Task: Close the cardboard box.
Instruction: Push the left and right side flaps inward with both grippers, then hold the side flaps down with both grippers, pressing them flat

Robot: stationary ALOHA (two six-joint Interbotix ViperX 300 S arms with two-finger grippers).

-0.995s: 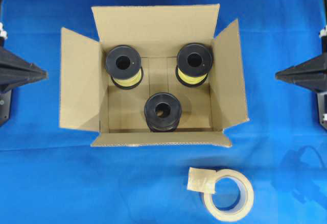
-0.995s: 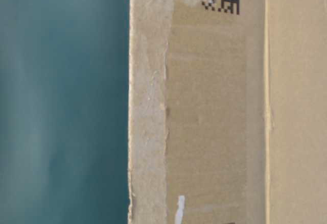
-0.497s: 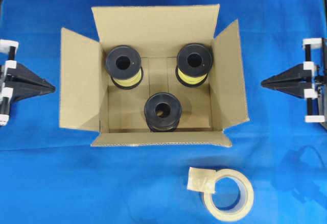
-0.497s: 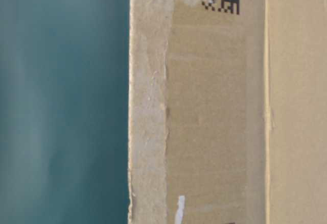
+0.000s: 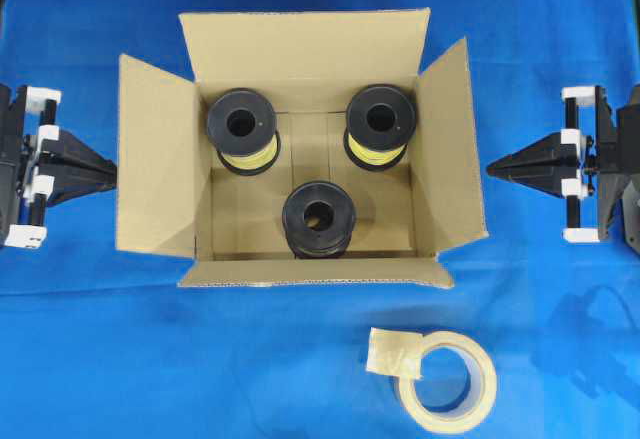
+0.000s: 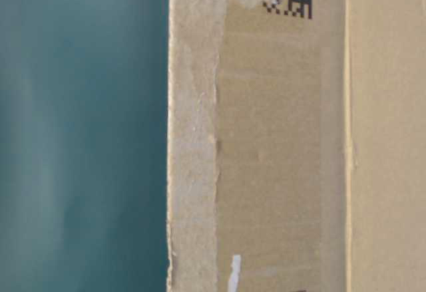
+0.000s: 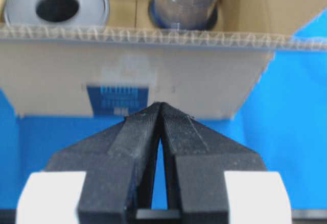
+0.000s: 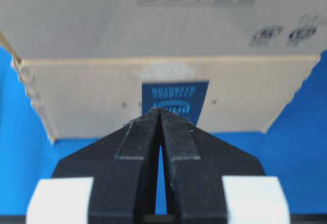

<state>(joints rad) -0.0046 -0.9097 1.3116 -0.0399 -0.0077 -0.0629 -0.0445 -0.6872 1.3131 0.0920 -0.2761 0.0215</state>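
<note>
Left gripper (image 5: 110, 168): fingertips pressed together, empty, just beside the box's left flap.
Right gripper (image 5: 492, 168): likewise (right flap).
Cardboard box (image 5: 300, 54): centre, brown corrugated, four flaps open.

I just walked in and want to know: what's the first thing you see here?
A big brown cardboard box sits mid-table on the blue cloth, flaps open, with three black spools standing inside. A beige tape roll lies in front of it. The left gripper and right gripper, both shut, point at its sides.
</note>
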